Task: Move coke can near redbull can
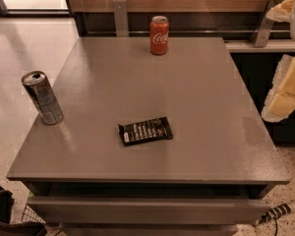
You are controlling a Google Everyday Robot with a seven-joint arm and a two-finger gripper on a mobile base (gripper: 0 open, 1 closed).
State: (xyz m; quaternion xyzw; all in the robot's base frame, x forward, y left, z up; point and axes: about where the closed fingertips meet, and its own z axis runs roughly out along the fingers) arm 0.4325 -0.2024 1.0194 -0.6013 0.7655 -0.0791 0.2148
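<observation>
The coke can [159, 35], red with white script and a silver top, stands upright at the far edge of the grey table [196, 107], near its middle. The redbull can [43, 98], slim and silver-grey with small print, stands at the table's left edge, leaning slightly in view. The two cans are far apart. My gripper [285, 90] shows as pale yellow and white parts at the right edge of the camera view, beyond the table's right side and well away from both cans. It holds nothing that I can see.
A dark flat snack packet [145, 131] lies on the table towards the front middle. A wooden wall panel and a dark ledge [255, 45] run behind the table. A drawer front [147, 208] sits under the tabletop. Light floor lies to the left.
</observation>
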